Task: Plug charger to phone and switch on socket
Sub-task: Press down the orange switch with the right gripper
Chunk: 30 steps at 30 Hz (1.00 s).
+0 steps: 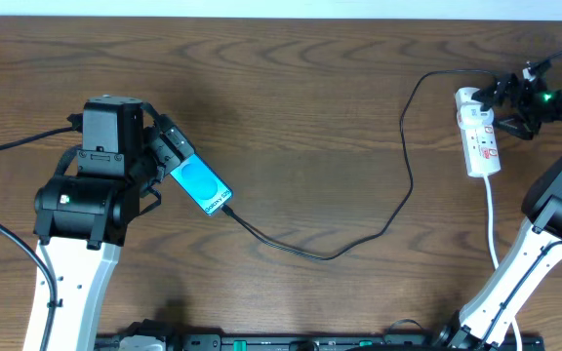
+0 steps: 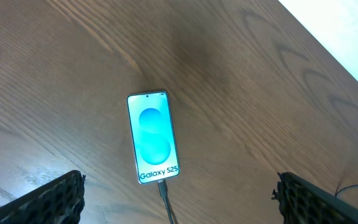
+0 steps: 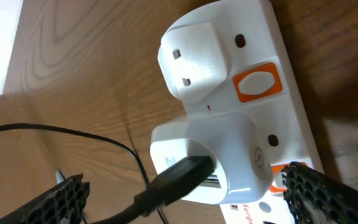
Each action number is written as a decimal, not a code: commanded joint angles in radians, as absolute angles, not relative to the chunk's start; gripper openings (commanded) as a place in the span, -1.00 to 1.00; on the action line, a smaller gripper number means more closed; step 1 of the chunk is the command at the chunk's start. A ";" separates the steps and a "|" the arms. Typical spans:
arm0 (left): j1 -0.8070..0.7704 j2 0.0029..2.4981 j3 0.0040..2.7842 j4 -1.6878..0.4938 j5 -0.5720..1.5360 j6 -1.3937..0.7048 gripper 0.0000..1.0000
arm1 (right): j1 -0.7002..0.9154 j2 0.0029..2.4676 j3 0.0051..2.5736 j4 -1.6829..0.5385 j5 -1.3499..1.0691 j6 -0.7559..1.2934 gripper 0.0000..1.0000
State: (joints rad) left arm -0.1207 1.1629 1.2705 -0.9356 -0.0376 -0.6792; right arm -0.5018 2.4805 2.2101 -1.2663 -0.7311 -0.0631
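The left fingers [image 2: 55, 199] hang spread and empty over the phone [image 2: 153, 137], which lies flat at 9 o'clock on the dark wood-grain table [image 1: 291, 97]. Its screen reads "Galaxy S25". The charger [image 1: 359, 234] meets its lower edge and trails to 2 o'clock. There the right fingers [image 3: 319, 193], released too, hover at the white socket [image 3: 229, 81]. Its red print is unreadable.

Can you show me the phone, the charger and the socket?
phone [image 2: 153, 138], left wrist view, middle of its screen.
charger [image 3: 184, 172], right wrist view, its black plug.
socket [image 1: 481, 139], overhead view, middle of its body.
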 commanded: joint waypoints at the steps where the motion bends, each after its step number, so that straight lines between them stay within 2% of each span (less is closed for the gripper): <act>1: -0.121 1.156 1.296 -0.939 -0.065 -0.665 0.96 | -0.488 2.497 2.224 -1.264 -0.732 -0.077 0.99; 30: -0.121 1.156 1.296 -0.939 -0.065 -0.666 0.96 | -0.478 2.498 2.223 -1.293 -0.680 -0.057 0.99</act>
